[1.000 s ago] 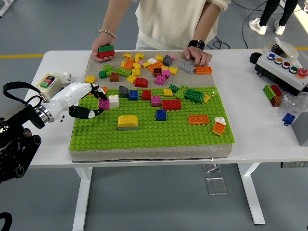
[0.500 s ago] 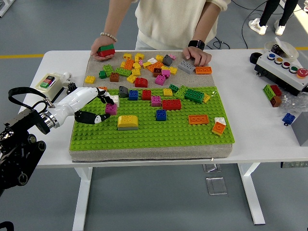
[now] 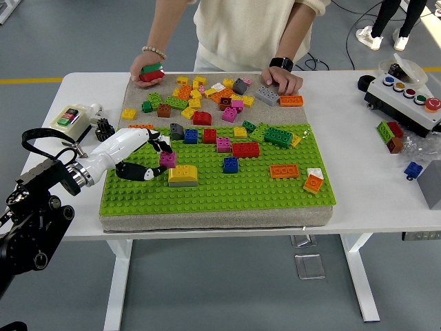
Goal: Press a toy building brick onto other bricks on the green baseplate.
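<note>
Legible markings: none found.
No text, brand, number or sign could be read on any surface in the head view. The control box [image 3: 406, 96] at the table's right end carried coloured buttons, but any lettering on it was too small to make out. The small switch unit [image 3: 69, 118] at the left end showed green and red patches with no readable label. The bricks [image 3: 220, 96] and the green baseplate [image 3: 275, 196] bore no print.
</note>
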Robot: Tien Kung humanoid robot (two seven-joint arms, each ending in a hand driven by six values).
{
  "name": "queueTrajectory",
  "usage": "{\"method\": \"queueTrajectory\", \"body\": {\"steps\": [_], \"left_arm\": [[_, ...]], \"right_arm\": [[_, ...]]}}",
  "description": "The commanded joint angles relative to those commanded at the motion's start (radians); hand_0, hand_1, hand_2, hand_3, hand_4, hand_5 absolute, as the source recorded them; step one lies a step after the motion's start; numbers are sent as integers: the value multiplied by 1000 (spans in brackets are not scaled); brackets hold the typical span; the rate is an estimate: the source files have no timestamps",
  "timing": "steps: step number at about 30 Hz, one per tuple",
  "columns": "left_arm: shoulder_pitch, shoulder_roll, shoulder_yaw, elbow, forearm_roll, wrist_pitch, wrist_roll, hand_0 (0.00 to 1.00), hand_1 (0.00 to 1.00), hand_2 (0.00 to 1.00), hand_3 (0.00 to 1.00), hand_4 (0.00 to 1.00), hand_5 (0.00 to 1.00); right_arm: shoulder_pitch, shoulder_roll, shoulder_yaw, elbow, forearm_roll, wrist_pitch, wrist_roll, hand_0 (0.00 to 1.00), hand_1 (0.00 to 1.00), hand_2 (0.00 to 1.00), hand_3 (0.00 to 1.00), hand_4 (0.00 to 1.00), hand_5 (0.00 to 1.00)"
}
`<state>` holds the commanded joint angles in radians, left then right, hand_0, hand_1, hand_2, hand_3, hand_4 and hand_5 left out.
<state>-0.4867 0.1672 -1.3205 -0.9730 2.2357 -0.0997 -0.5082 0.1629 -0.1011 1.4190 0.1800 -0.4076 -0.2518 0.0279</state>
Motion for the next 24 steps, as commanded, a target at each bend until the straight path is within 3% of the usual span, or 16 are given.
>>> {"method": "queueTrajectory", "body": {"steps": [24], "left_arm": [[5, -56, -8, 6, 8, -11, 19, 607, 562, 563, 542, 708, 2]], "right_arm": [[1, -3, 3, 0, 1, -3, 1, 733, 654, 704, 588, 916, 497]]}}
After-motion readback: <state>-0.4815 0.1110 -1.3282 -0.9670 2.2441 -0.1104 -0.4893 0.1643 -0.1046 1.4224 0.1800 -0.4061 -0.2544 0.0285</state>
